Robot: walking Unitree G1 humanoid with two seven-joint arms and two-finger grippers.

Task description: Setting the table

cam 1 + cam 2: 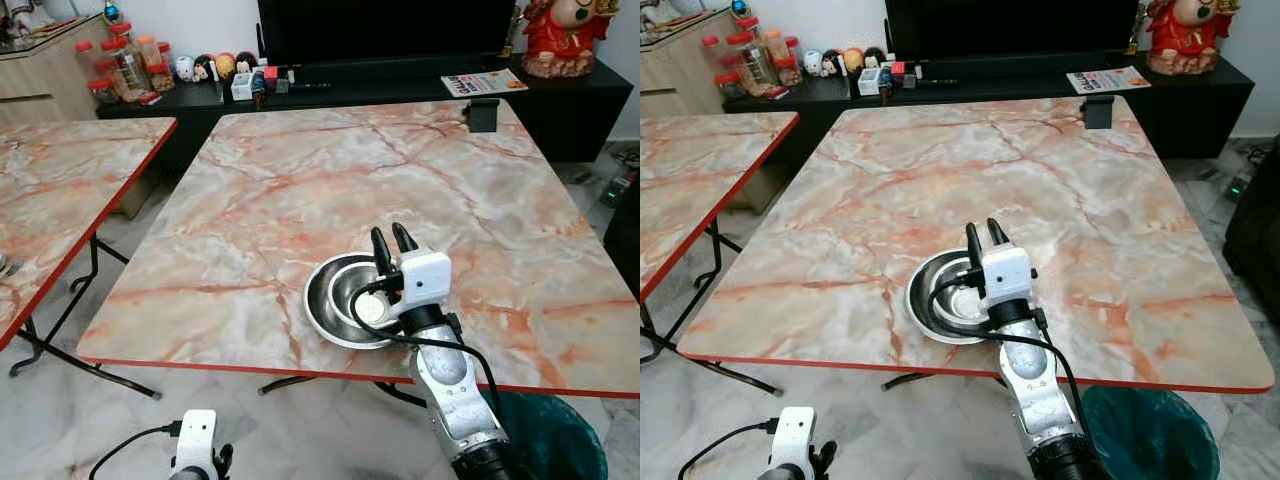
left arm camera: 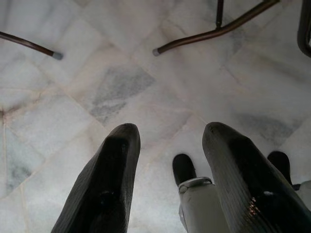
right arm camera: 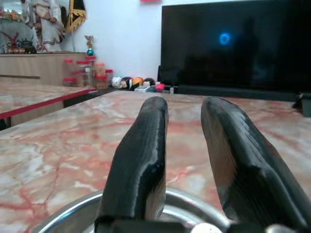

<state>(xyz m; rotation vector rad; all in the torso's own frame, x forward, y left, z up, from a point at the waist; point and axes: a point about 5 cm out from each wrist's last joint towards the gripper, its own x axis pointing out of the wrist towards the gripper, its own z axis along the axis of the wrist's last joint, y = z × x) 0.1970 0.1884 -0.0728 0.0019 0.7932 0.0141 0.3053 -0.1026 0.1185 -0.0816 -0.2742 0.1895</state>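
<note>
**Two bowls down, the rest of the setting to go**

I see the round shiny steel bowl, a smaller one nested inside, sitting near the marble-patterned table edge at six o'clock. My right gripper hovers over its rim, fingers slightly parted, holding nothing. My left gripper hangs idle, fingers apart. I judge we've barely started.

Steel bowl with a smaller one nested inside: round, shiny, shallow, upright with its mouth open upward. Rests on the marble-patterned table, close to the red-trimmed near edge, about midway along it. Interior reflective; other contents cannot be made out.
</note>
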